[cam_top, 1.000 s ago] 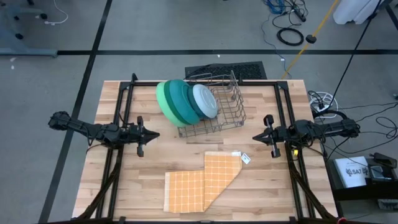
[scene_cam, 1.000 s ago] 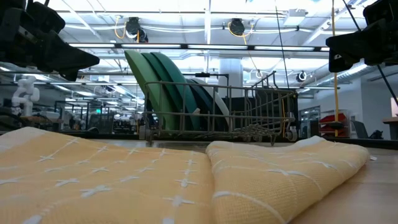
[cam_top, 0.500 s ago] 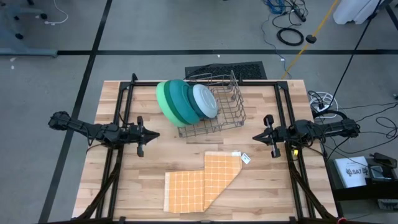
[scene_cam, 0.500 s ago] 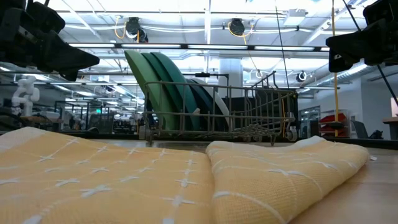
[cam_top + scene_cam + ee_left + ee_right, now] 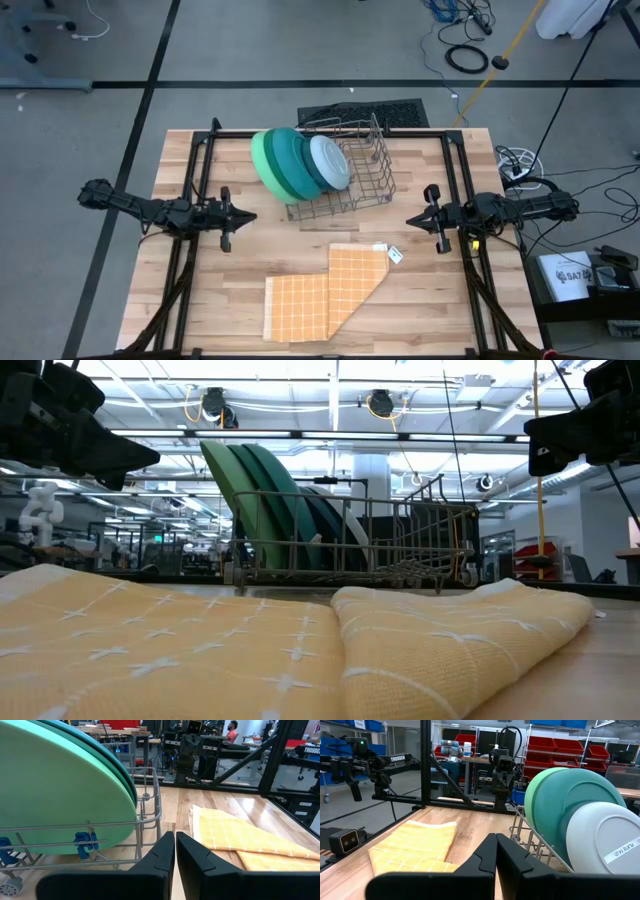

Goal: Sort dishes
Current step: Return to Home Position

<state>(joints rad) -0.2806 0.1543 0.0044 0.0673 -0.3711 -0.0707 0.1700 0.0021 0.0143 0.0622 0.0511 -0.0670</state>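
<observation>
We see the dishes (image 5: pixel 298 160), round flat plates, standing on edge in a tight, leaning row at the left end of the grey wire dish rack (image 5: pixel 372 178). The rack sits at the far middle of the pale wooden table (image 5: pixel 170 300). The large light green plate (image 5: pixel 260 162) is outermost on the left and leans out past the rack's end. The smaller pale blue plate (image 5: pixel 331 163) (its face carries a small white label in the right wrist view) closes the row on the right. Teal and deep green plates are packed between these two; from above we cannot cleanly count the middle ones, though they look like three. The orange checked cloth (image 5: pixel 322 294) lies folded on the near half of the table, well apart from the rack, with a small white tag (image 5: pixel 395 256) just beside its far right corner. The left gripper (image 5: pixel 246 217) hangs over the table's left side, pointing toward the middle, its two dark fingers pressed together with nothing between them. The right gripper (image 5: pixel 409 220) faces it from the right side, its fingers likewise pressed together on nothing. Both grippers are well apart from the rack, the plates and the cloth.
</observation>
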